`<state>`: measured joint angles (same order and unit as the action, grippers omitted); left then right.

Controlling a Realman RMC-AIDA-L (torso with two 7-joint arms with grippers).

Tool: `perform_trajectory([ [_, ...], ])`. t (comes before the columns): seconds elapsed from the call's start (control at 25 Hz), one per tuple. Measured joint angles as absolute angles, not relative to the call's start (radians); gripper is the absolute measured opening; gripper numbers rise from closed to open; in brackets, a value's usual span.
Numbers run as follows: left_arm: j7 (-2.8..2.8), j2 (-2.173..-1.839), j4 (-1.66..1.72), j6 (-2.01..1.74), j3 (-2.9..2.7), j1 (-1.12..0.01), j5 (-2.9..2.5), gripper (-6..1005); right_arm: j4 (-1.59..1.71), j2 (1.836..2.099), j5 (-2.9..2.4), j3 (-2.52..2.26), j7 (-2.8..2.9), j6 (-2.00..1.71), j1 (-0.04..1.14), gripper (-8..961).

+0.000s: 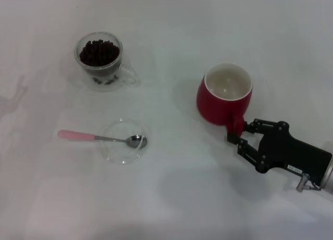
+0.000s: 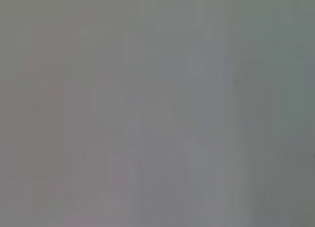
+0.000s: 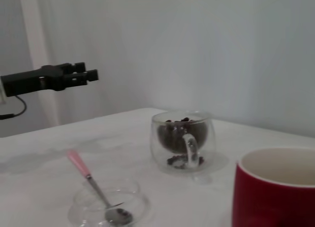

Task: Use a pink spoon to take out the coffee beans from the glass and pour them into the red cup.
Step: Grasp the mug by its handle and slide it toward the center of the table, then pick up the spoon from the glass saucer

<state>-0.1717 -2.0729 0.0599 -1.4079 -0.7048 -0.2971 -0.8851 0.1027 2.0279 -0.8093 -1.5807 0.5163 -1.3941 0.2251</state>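
The pink spoon [image 1: 78, 135] is lying with its bowl in a clear dish [image 1: 124, 141], near of the glass [image 1: 100, 60] holding coffee beans [image 1: 98, 51], while the right gripper [image 1: 235, 134], reaching in low from the near right, has its fingers closed on the red cup's [image 1: 223, 97] handle, and the left gripper [image 3: 91, 75] is hovering far left, fingers wide open.

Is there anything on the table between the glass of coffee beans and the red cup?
No. In the head view, the stretch of table between the glass and the red cup is bare.
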Motion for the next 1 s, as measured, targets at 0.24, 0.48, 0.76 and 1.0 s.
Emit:
perform_trajectory([
  [0.24, -0.172, -2.072, 0.06, -1.408, -0.706, -0.297, -0.885, 876, 0.09, 2.028, -0.81, -1.611, 0.537, -1.407, 0.223, 333],
  [0.48, -0.172, -2.072, 0.06, -1.408, -0.707, -0.3, -0.885, 877, 0.088, 2.028, -0.803, -1.611, 0.54, -1.408, 0.221, 334],
  [0.76, -0.177, -2.072, 0.061, -1.413, -0.706, -0.295, -0.885, 876, 0.091, 2.014, -0.708, -1.6, 0.543, -1.427, 0.198, 338],
  [1.0, -0.192, -2.075, 0.061, -1.424, -0.709, -0.281, -0.89, 876, 0.088, 2.001, -0.593, -1.6, 0.524, -1.502, 0.17, 341],
])
